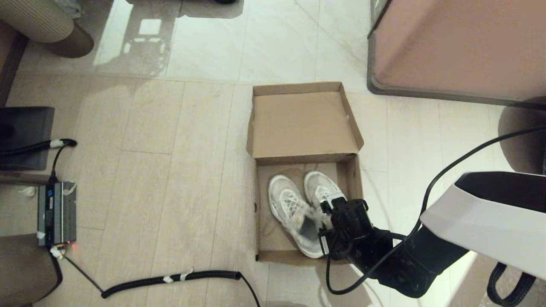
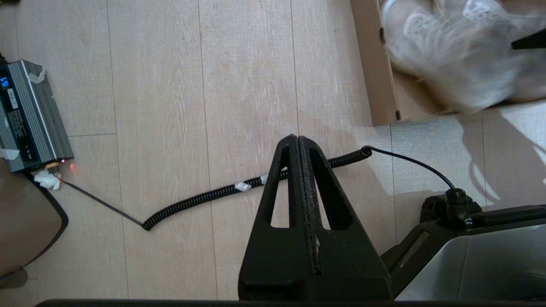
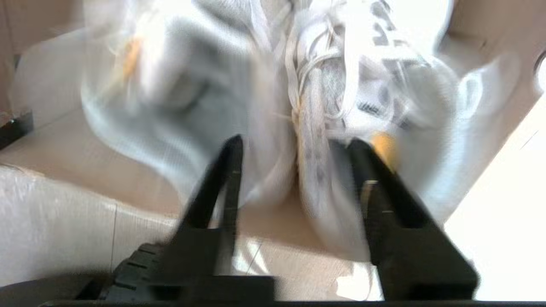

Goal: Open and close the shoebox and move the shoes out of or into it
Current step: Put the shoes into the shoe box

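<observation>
The brown cardboard shoebox (image 1: 263, 238) stands open on the floor, its lid (image 1: 303, 123) folded back away from me. Both white sneakers lie inside, toes toward the lid: the left shoe (image 1: 286, 202) and the right shoe (image 1: 320, 187). My right gripper (image 1: 325, 218) is at their heels, near the box's front wall. In the right wrist view the gripper (image 3: 297, 147) has a finger (image 3: 230, 162) in each shoe opening, letting go of the two adjoining heel walls (image 3: 307, 170). The heels come close to the box's front edge. My left gripper (image 2: 297, 138) hangs shut above bare floor, left of the box corner (image 2: 384, 115).
A large pinkish-brown cabinet (image 1: 456, 47) stands at the back right, close to the lid. A black coiled cable (image 1: 170, 279) runs across the floor in front left of the box to a grey power unit (image 1: 56, 213). A dark block (image 1: 25, 136) sits at the far left.
</observation>
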